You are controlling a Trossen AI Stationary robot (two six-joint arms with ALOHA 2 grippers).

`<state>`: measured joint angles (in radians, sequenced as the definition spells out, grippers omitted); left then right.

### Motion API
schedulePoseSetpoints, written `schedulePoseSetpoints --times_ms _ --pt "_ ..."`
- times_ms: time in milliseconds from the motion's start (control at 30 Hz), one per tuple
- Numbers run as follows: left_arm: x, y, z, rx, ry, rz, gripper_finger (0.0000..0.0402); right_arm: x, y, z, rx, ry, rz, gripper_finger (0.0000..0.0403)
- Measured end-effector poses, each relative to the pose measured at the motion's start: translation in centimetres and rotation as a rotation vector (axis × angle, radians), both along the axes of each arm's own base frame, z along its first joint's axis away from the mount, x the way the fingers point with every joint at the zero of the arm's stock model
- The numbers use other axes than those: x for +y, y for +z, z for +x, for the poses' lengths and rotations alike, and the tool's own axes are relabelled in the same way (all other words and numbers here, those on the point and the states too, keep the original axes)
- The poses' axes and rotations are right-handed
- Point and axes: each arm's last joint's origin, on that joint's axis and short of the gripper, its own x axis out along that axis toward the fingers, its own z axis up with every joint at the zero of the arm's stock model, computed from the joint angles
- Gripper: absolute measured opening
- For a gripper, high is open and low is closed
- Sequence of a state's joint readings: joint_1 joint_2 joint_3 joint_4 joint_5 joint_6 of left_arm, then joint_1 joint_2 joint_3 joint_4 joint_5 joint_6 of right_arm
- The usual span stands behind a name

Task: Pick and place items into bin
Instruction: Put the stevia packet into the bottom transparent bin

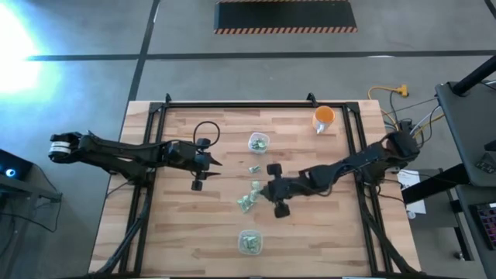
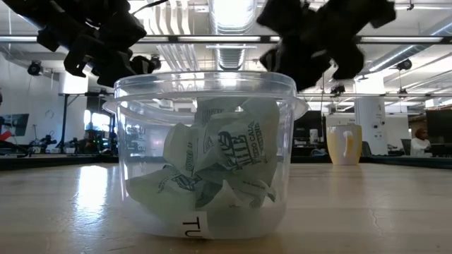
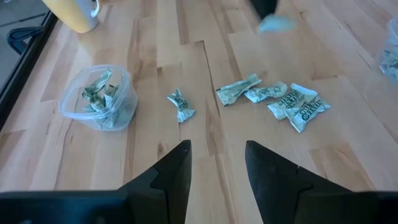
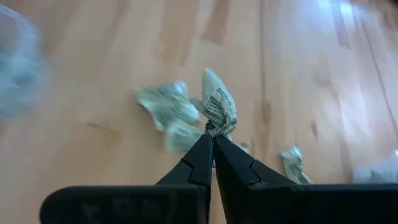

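Note:
Several pale green-and-white wrapped items (image 1: 246,203) lie loose on the wooden table (image 1: 178,232) near its middle; the left wrist view shows one item (image 3: 181,104) alone and more items (image 3: 298,107) beside it. Two clear bins hold such items: a far bin (image 1: 258,142) and a near bin (image 1: 249,242), which fills the low view (image 2: 205,155). My right gripper (image 4: 212,138) is above the loose items, shut on one wrapped item (image 4: 219,106). My left gripper (image 3: 217,165) hovers open over bare wood at the table's left (image 1: 217,163). My right gripper pinches one wrapped item by its crimped end (image 4: 216,129) between its two fingertips. The fingers slant down from the table's right side. The item sticks out past the tips, lifted clear of the table.
An orange cup (image 1: 324,118) stands at the far right of the table, also in the low view (image 2: 344,144). A black frame rail (image 1: 147,147) runs along the table's sides. Bare wood lies at the table's near left and near right.

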<state>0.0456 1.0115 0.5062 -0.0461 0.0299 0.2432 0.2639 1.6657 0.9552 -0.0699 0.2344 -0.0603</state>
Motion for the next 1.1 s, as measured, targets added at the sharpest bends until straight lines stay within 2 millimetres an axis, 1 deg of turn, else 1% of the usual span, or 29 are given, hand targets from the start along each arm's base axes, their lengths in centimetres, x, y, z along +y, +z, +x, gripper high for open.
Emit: schedulePoseSetpoints --times_ms 233,433,667,867,1100 --pt "0.0 0.0 0.0 -0.001 0.000 0.000 0.0135 3.6 1.7 -1.2 -0.051 0.116 0.023 0.0008" --pt "0.0 0.0 0.0 0.000 0.000 0.000 0.0135 5.9 2.9 -1.2 -0.086 0.193 0.025 0.0008" --pt "0.0 -0.1 0.0 0.001 0.000 0.000 0.0135 7.9 3.9 -0.7 -0.104 0.317 0.067 0.0008" --pt "0.0 0.0 0.0 0.000 0.000 0.000 0.0135 9.1 3.4 0.0 -0.073 0.408 0.109 0.0008" --pt "0.0 -0.1 0.0 0.001 0.000 0.000 0.0135 10.2 2.2 1.8 -0.040 0.465 0.123 0.0008"
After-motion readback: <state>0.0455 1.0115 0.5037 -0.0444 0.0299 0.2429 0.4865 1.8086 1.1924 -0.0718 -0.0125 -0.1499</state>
